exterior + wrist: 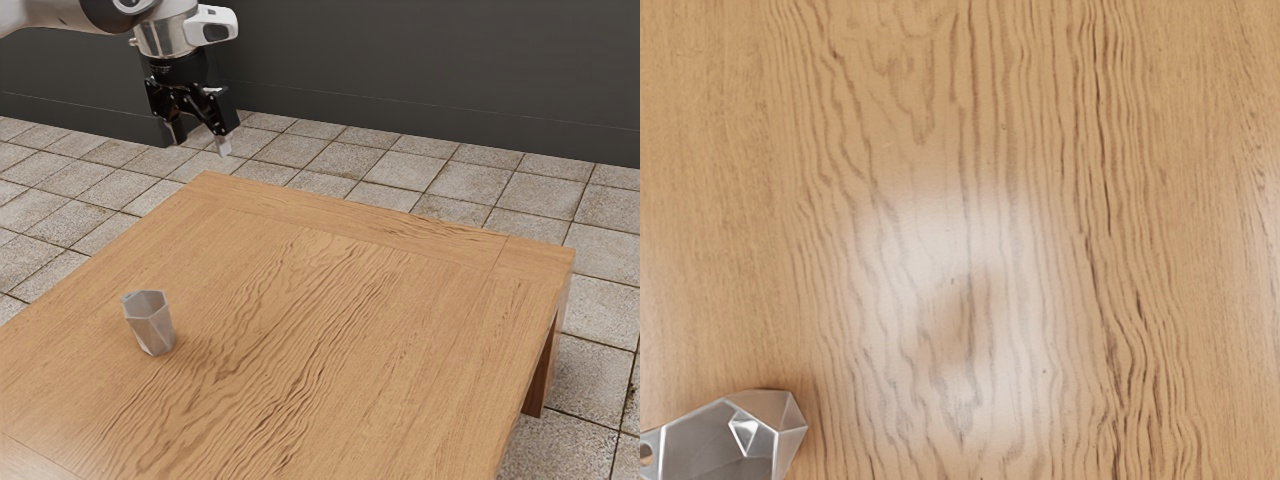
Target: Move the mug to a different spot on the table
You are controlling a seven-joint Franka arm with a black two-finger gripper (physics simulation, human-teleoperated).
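Exterior view: wooden table (350,300), tiled floor (480,180).

The exterior camera stands high and off to one side, well back from the mug (149,322). It looks down at a slant across the whole wooden surface (330,300) to the tiled floor (90,190) and dark wall (420,60) beyond the mug. The wrist camera rides at the gripper (198,143), well apart from the mug, and seems to face straight down onto the wood from closer in. It catches part of the mug (720,440), cut off at the edge of its field. Both views share the mug and the grain just beside it.
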